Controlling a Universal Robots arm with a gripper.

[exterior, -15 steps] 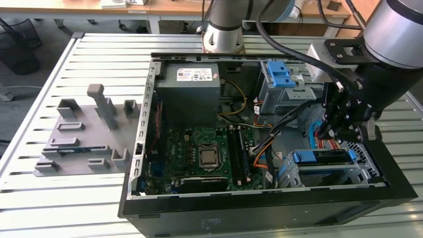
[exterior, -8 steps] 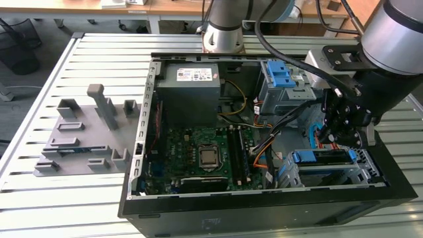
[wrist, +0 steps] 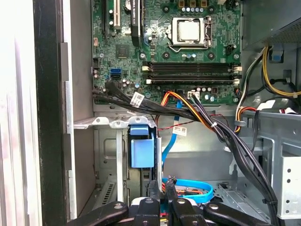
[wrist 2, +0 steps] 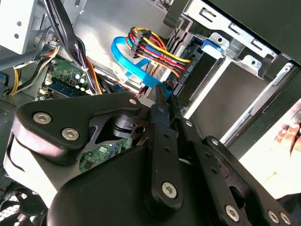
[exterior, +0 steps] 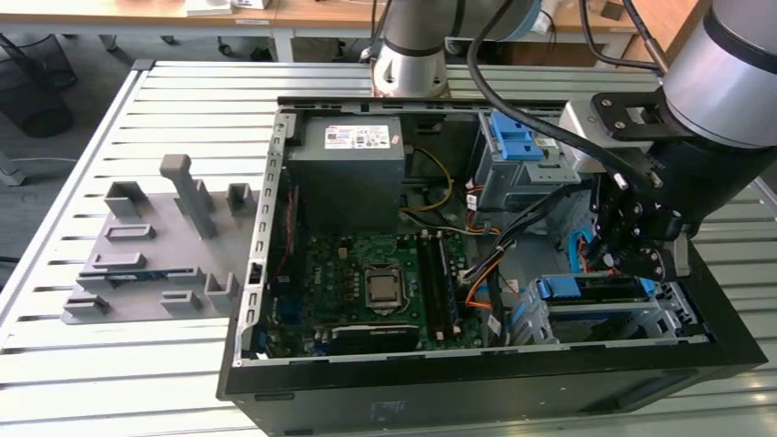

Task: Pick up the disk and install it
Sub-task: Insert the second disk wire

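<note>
The disk (exterior: 601,289) lies in the lower drive bay at the front right corner of the open computer case, and its blue bracket (exterior: 560,289) faces the motherboard. In the first wrist view the bracket's blue tab (wrist: 141,151) stands upright in the metal bay. My gripper (exterior: 624,262) hangs just above the bay beside the disk. Its black fingers are almost shut, most likely on something thin between them, in both wrist views (wrist 2: 165,97) (wrist: 161,187). A blue flat cable (wrist 2: 129,59) loops close under the fingertips.
The case (exterior: 486,387) stands on a slatted metal table (exterior: 182,100). Inside are the grey power-supply box (exterior: 346,168), the motherboard (exterior: 377,282), an upper drive cage with blue brackets (exterior: 522,150), and a thick cable bundle (wrist: 221,132) crossing by the bay. A grey fixture (exterior: 152,246) sits on the exterior view's left.
</note>
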